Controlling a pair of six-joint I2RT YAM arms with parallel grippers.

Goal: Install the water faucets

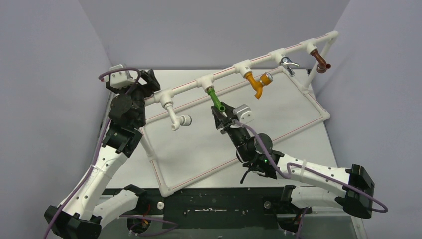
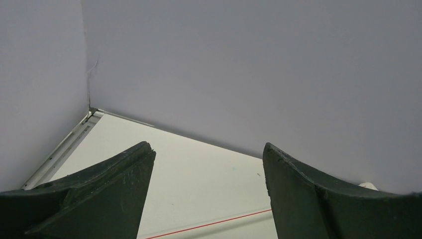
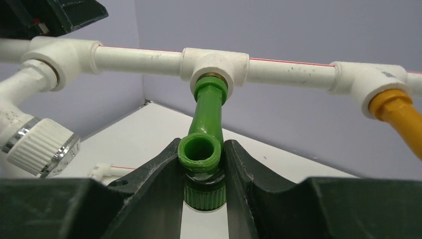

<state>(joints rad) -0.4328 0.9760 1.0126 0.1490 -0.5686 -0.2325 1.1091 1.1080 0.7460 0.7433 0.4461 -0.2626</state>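
Observation:
A green faucet [image 1: 216,99] hangs from a tee of the white pipe frame [image 1: 189,86]. My right gripper [image 1: 220,112] is shut on its lower end; the right wrist view shows the green faucet [image 3: 206,122] with its open mouth and ribbed knob between my fingers [image 3: 164,174]. A white faucet [image 1: 175,116], an orange faucet [image 1: 257,83], a silver faucet [image 1: 287,63] and a brown faucet [image 1: 321,61] hang from other tees. My left gripper [image 1: 148,79] is open and empty by the frame's left end; its wrist view shows bare fingers [image 2: 124,174].
The pipe frame's lower rectangle [image 1: 239,162] lies on the white table [image 1: 199,144], its red-striped pipes crossing near both arms. Grey walls [image 1: 50,74] close in on the left, back and right. The white faucet [image 3: 30,134] and orange faucet [image 3: 398,114] flank the green one.

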